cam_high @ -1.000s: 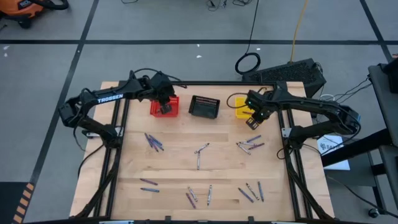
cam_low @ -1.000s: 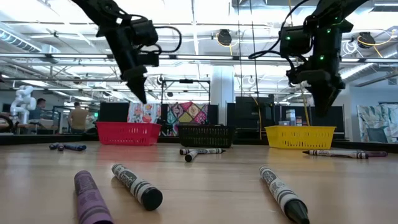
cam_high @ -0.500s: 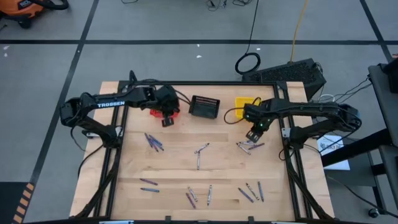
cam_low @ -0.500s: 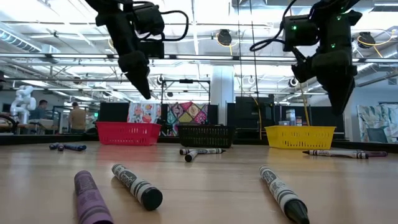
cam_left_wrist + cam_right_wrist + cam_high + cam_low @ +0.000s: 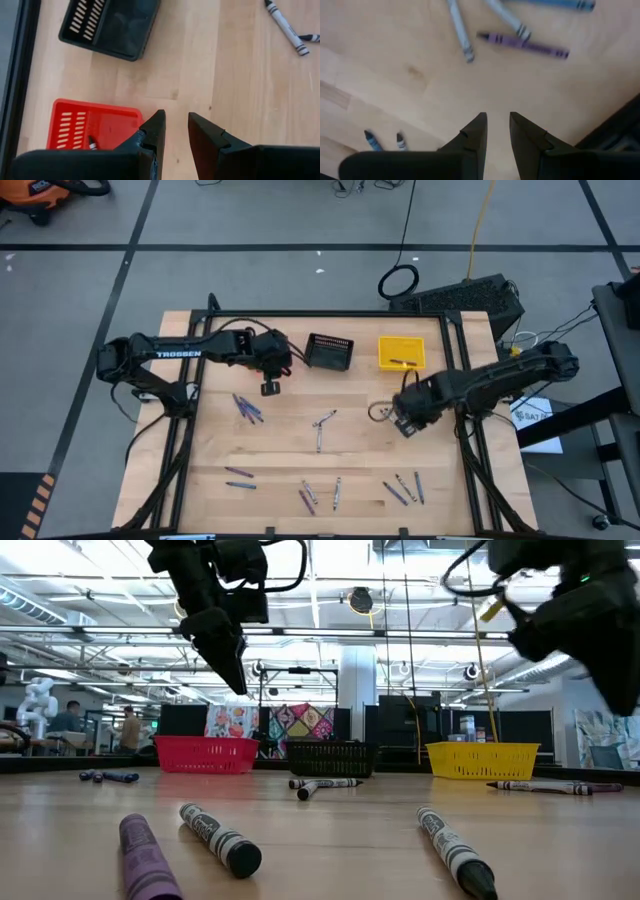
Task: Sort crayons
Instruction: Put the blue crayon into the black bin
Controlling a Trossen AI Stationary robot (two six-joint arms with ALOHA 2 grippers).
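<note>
A wooden bench (image 5: 280, 450) with a black frame stands on a grey floor (image 5: 90, 220) marked with dark tape lines. Along its far edge sit a red basket (image 5: 205, 753), a black basket (image 5: 329, 352) in the middle and a yellow basket (image 5: 401, 352). A black case (image 5: 470, 295) lies beyond the far right corner.

The crayons, thin paper-wrapped wax sticks in grey, blue and purple, lie flat in loose clusters over the wooden tabletop: a few near ten o'clock (image 5: 246, 408), a crossed pair at the centre (image 5: 322, 423), and several more along the six o'clock edge (image 5: 322, 496). One more crayon lies inside the yellow mesh basket at one o'clock (image 5: 402, 362). At table height, a purple crayon (image 5: 143, 858) lies close beside a grey one with a dark tip (image 5: 221, 838).
</note>
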